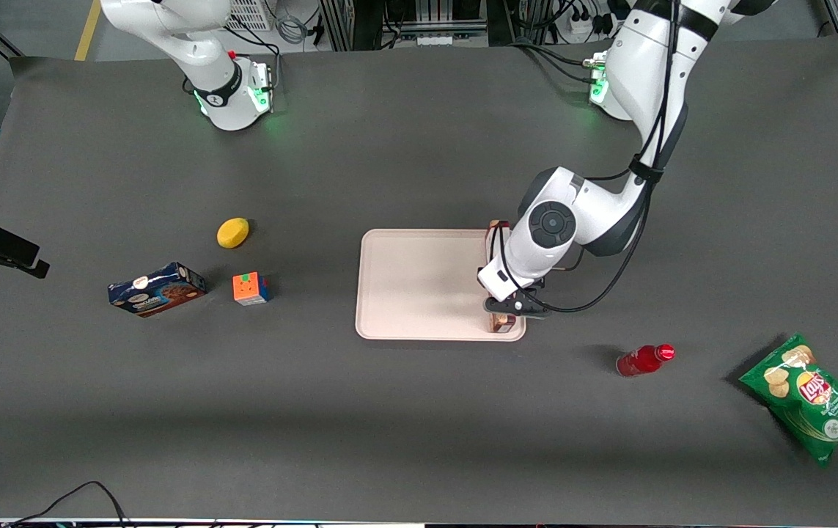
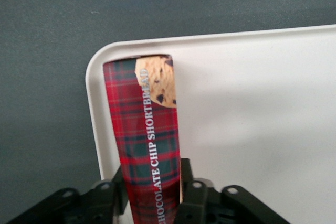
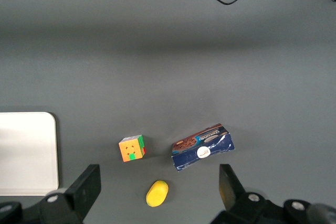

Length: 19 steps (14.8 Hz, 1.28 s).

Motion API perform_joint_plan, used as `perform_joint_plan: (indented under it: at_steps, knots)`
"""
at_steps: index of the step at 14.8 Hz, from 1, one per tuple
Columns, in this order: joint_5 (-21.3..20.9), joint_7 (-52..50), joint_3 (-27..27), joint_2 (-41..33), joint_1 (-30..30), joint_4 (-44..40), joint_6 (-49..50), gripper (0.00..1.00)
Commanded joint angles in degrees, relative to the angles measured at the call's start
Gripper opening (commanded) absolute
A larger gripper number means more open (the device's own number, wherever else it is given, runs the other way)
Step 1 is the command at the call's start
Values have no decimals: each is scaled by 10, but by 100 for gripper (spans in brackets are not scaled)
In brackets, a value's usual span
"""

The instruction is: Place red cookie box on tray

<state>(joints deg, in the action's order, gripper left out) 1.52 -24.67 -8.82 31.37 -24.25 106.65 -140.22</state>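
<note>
Your hand gripped the red box lengthwise, low along the tray's working-arm edge, presumably for release.

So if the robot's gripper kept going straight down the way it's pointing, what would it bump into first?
Probably the tray. The gripper points down, holding the red cookie box, so the box would likely touch first.

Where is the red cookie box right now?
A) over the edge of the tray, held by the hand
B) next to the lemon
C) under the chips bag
A: the hand grips the red cookie box along the tray edge.
</note>
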Motion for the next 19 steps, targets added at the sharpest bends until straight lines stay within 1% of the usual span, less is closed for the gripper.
perform_joint_plan:
  at_steps: [1,3,5,7,9,11,14,19]
  knots:
    - [-10,-16,2,-10,-4,-8,6,100]
    - [-7,-14,6,-31,-1,-12,9,100]
    - [-8,-8,8,-69,24,-12,24,100]
    - [-9,4,20,-107,42,-14,68,100]
    - [-7,47,33,-149,66,-14,118,100]
    - [-9,101,51,-190,89,-23,181,100]
    - [-8,212,104,-227,106,-68,281,100]
    - [-10,252,137,-315,139,-82,390,100]
